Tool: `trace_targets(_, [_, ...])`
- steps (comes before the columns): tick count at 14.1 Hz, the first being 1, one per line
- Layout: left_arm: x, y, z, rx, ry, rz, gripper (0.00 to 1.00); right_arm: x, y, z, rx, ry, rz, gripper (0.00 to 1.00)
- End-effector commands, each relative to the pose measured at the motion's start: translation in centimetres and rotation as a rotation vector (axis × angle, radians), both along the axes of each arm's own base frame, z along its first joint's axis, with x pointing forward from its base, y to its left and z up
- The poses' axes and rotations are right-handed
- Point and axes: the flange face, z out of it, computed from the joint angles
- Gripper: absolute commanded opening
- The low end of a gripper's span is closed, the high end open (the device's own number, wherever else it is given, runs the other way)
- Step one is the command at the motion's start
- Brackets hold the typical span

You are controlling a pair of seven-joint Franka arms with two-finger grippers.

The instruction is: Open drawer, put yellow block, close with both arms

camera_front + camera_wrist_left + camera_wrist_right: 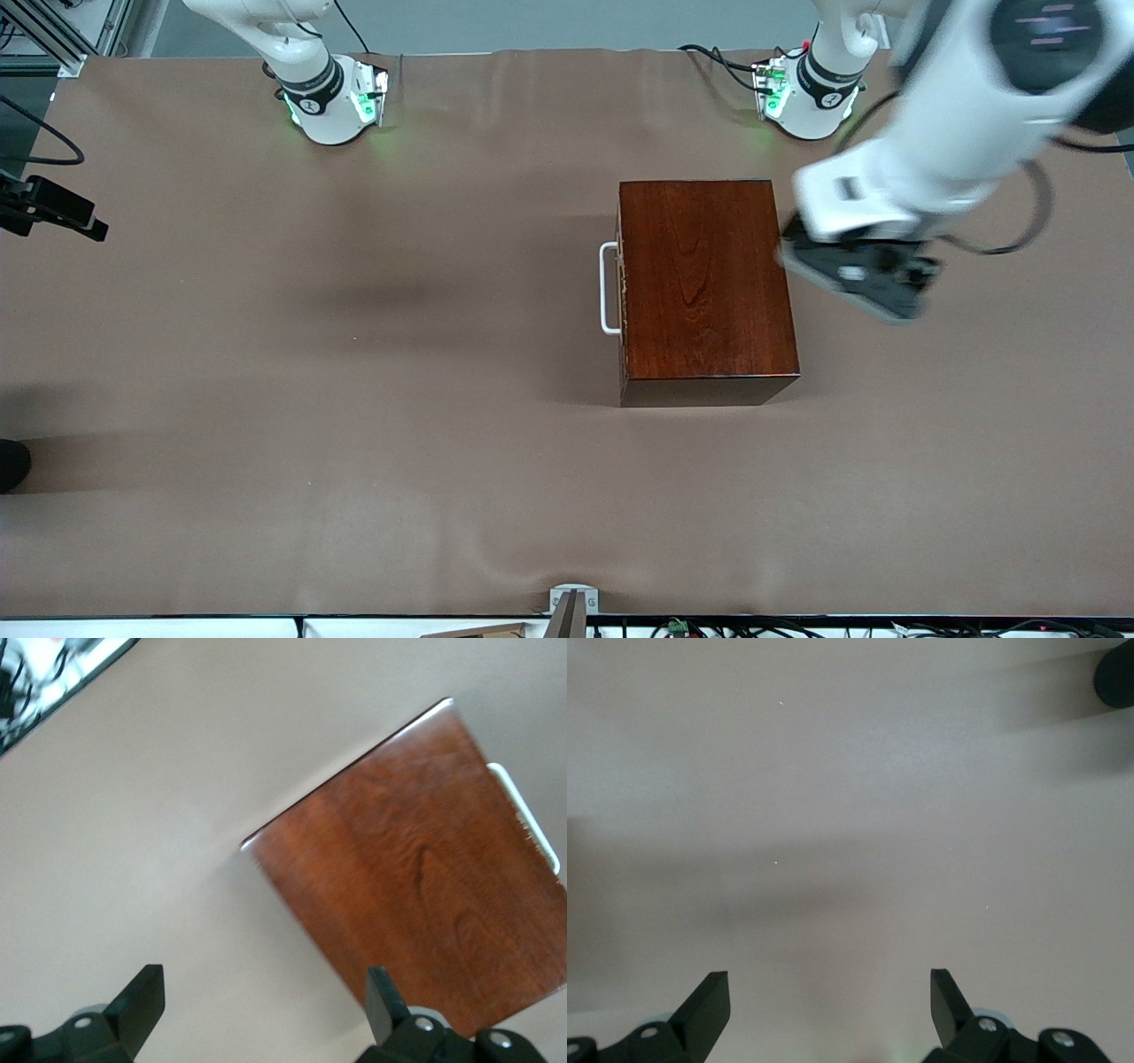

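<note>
The dark mahogany box (709,283) stands on the brown cloth toward the left arm's end of the table. Its drawer (623,346) is pushed in flush, and the white loop handle (609,288) faces the right arm's end. The left wrist view shows the box (425,886) and the handle (524,815) from above. My left gripper (850,266) hangs open and empty over the cloth beside the box's back (264,992). My right gripper (828,992) is open and empty above bare cloth, and only that arm's base (328,97) and gripper fingers show in the front view. The yellow block is out of view.
My black right gripper juts in over the table edge by the right arm's end. A dark round object (12,462) lies at that same edge nearer the front camera. A small metal bracket (573,601) sits at the front edge. Cables (1019,221) loop from the left arm.
</note>
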Motion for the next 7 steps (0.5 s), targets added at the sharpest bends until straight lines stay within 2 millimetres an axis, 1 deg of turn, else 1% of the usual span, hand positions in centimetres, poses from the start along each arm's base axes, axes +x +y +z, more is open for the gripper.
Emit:
trace_targets(1, [-1.6, 3.9, 1.2, -0.011, 0.045, 0.097, 1.00, 0.0, -0.2, 0.3, -0.010, 0.001, -0.014, 1.00])
trace_targets(2, [-1.9, 6.4, 1.1, -0.005, 0.052, 0.143, 1.00, 0.0, -0.2, 0.2, -0.010, 0.003, -0.014, 1.00])
trace_targets(3, [-2.5, 9.4, 1.1, -0.024, 0.057, 0.201, 1.00, 0.0, -0.1, 0.2, -0.009, 0.003, -0.014, 1.00])
trace_targets(4, [-3.3, 11.3, 0.8, -0.046, 0.052, 0.239, 1.00, 0.0, -0.1, 0.1, -0.009, 0.004, -0.014, 1.00])
trace_targets(5, [-4.5, 12.9, 0.7, -0.060, 0.028, 0.267, 1.00, 0.0, -0.1, 0.2, -0.009, 0.001, -0.014, 1.00])
trace_targets(6, [-5.9, 13.6, 0.2, -0.065, 0.011, 0.276, 1.00, 0.0, -0.2, 0.2, -0.010, 0.002, -0.015, 1.00])
trace_targets(7, [-6.8, 13.8, 0.2, -0.068, 0.004, 0.284, 1.00, 0.0, -0.2, 0.2, -0.010, 0.003, -0.015, 1.00])
